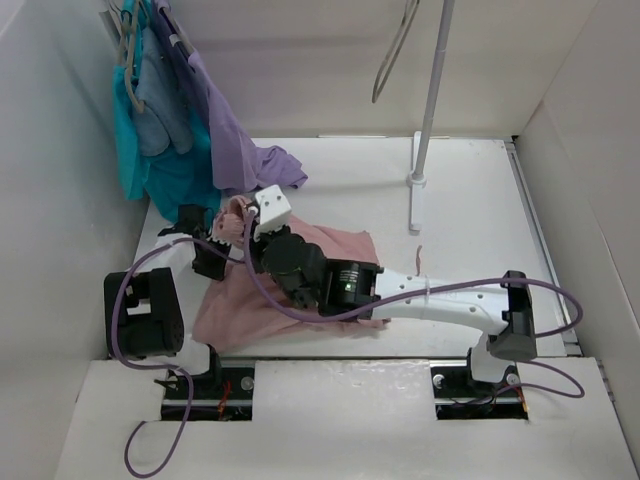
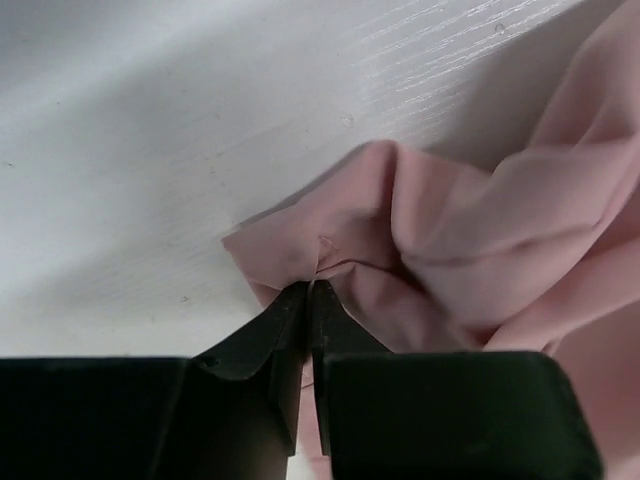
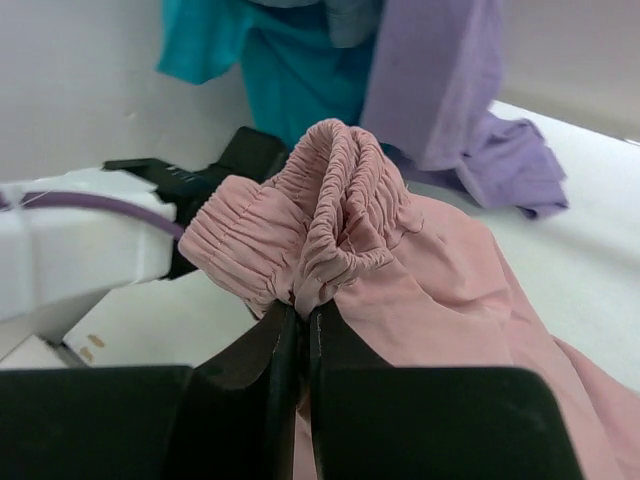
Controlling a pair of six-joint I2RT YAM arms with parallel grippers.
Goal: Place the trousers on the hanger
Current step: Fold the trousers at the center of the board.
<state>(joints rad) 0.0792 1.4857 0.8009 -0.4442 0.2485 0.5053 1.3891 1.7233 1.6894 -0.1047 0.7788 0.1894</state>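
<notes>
The left end effector (image 2: 308,288) is pinching a fold of the trousers (image 1: 345,248) and the right end effector (image 3: 305,310) is pinching their waistband. The trousers are mostly lying on the bench (image 1: 470,200). The hanger (image 1: 384,70) is hanging well apart, so the task is only beginning, I think.

Robot lab cell: white panel walls (image 1: 60,250), bolted left arm (image 1: 145,312), right arm (image 1: 440,300).

The right arm (image 1: 440,300) was stretched leftward from its base, wrist bent. The right gripper (image 3: 305,312) was closed, fingers pressed together on the gathered waistband of the trousers (image 3: 340,200). The left arm (image 1: 150,310) sat folded close to its base. The left gripper (image 2: 308,292) was closed too, its tips pinching a fold of the same cloth.
</notes>
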